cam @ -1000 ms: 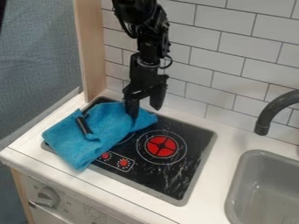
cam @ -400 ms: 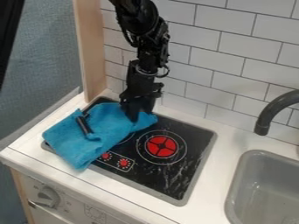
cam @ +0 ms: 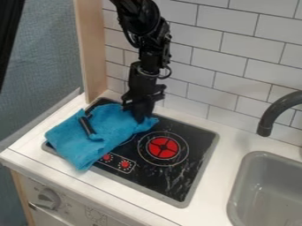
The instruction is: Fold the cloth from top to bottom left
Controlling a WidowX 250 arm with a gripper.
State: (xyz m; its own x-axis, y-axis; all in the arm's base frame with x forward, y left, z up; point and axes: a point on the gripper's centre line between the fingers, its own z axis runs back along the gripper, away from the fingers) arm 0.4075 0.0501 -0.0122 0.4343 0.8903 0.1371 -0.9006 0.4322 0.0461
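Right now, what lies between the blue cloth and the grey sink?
Starting at the cloth, the camera view shows the black stovetop with its red burner, then white counter up to the sink.

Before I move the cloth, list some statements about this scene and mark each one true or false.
1. The gripper is down at the far right end of the blue cloth. True.
2. The cloth hides the whole stovetop. False: it covers part of the left side, and the red burner is in view.
3. The gray sink is to the right of the stovetop. True.
4. The cloth is in the sink. False: it lies partly on the stovetop.
5. A small black object lies on the cloth. True.
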